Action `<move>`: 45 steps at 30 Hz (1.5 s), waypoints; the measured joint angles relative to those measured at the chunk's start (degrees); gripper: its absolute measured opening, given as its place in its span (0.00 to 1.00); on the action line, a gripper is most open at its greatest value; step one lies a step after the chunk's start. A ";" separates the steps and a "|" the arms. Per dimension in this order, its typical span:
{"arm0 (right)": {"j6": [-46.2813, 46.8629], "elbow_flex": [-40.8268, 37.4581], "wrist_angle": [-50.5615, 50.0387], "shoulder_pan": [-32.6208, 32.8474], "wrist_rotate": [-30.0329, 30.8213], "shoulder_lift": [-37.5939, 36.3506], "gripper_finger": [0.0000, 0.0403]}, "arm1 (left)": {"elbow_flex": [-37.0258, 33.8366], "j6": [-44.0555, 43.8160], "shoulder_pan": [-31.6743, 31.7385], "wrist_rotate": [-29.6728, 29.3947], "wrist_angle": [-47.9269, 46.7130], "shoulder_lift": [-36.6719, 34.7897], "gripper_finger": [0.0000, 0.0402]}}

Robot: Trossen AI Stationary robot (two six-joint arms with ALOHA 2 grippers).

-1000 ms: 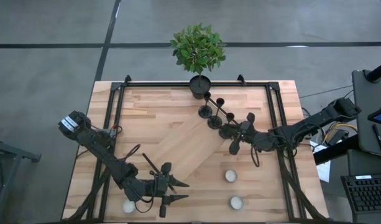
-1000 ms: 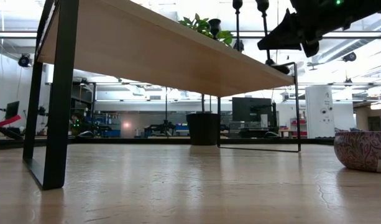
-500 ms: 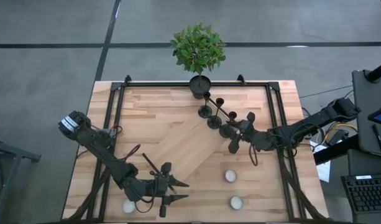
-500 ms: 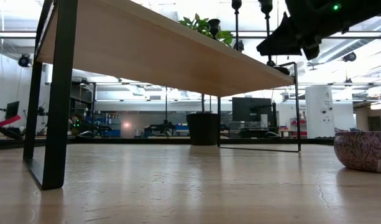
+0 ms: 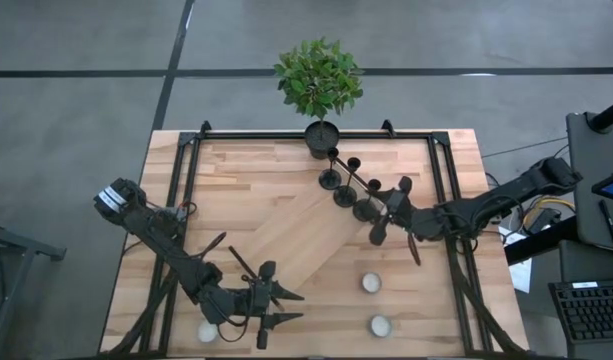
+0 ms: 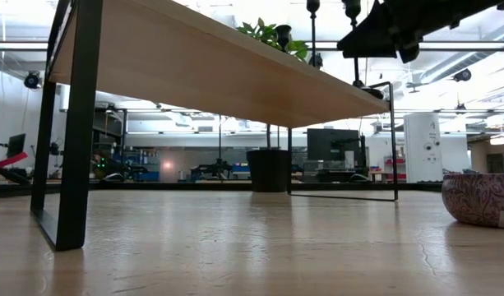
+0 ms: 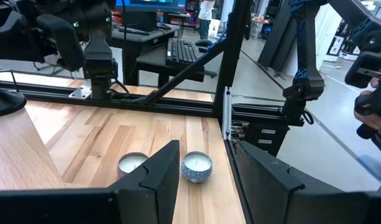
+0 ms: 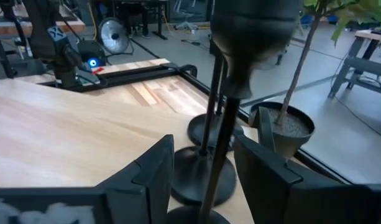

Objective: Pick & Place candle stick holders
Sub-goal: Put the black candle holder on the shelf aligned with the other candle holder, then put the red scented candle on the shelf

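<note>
Three black candle stick holders stand in a slanting row on the wooden top: a far one (image 5: 330,180), a middle one (image 5: 345,195) and the nearest one (image 5: 366,210). My right gripper (image 5: 389,213) is open at the nearest holder. In the right wrist view that holder's stem (image 8: 216,155) rises between the two fingers with a gap on each side, and its cup (image 8: 252,31) looms close above. My left gripper (image 5: 299,306) waits open near the table's front edge.
A black pot (image 5: 322,135) with a green plant stands at the far edge, just behind the holders. Two white candles (image 5: 371,283) (image 5: 380,325) lie near my right arm, and one (image 5: 207,331) by my left. Black frame rails (image 5: 438,190) run along the table's sides.
My right gripper has opened and let go of the nearest holder's stem. It is still at the holder. The holder stays upright on its base beside the other two.
</note>
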 joint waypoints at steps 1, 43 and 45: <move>0.30 0.00 -0.87 0.00 -0.01 -0.45 0.41 | 0.00 0.00 0.00 0.00 -0.01 0.00 0.39; 23.63 0.09 -16.69 26.78 -16.88 -3.11 0.38 | -2.45 5.71 2.05 8.11 -1.48 0.02 0.39; 23.78 0.15 -15.46 27.25 -16.83 -1.82 0.36 | -1.77 5.77 2.90 9.26 -1.90 0.04 0.39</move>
